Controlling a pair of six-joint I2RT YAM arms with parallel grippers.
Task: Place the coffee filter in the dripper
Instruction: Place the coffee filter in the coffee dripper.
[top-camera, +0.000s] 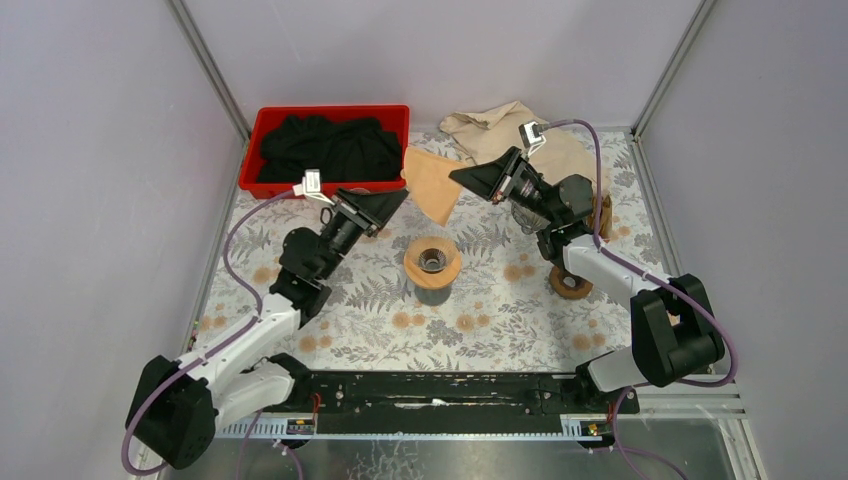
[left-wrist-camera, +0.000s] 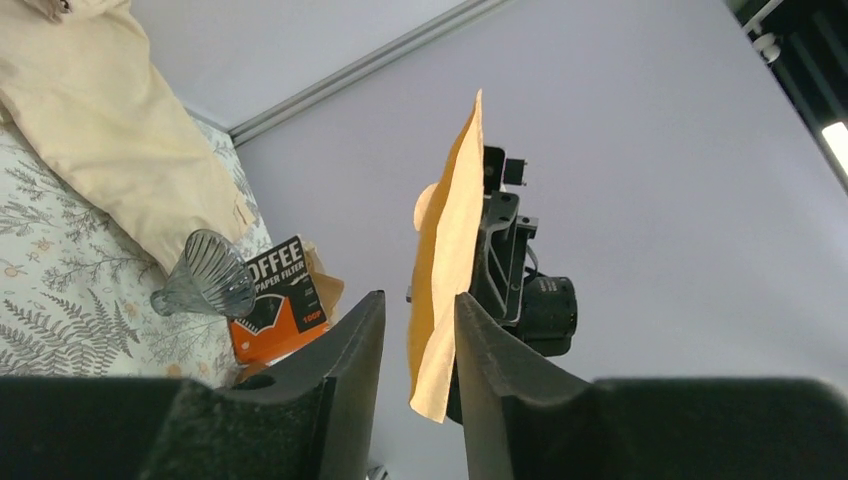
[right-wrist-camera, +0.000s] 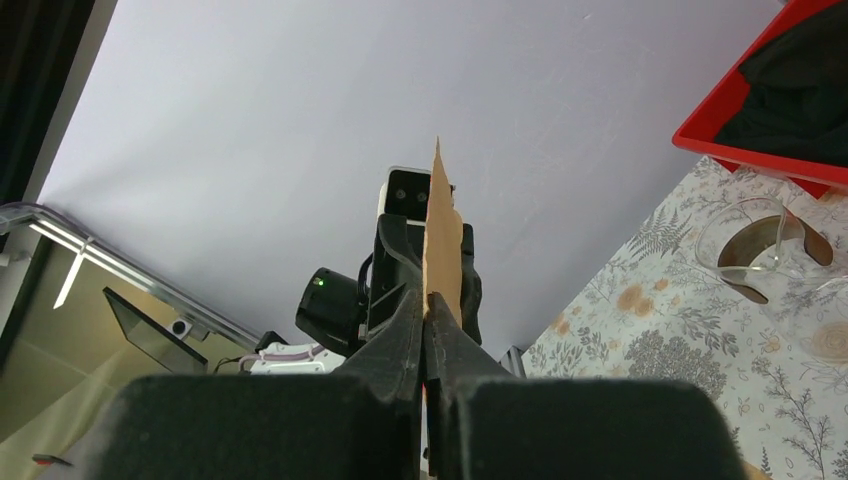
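Right pincer (right-wrist-camera: 426, 305) pinches the flat, tan, fan-shaped paper coffee filter (top-camera: 432, 185).

The left arm (top-camera: 250, 335) and the right arm (top-camera: 600, 265) are stretched forward and turned inward, so that the wrists are brought near each other. The right end effector (top-camera: 457, 176) is closed flat on the coffee filter (top-camera: 432, 185). The left end effector (top-camera: 398, 194) is parted, with the filter edge between its fingers (left-wrist-camera: 360, 335); a gap is seen beside one finger.
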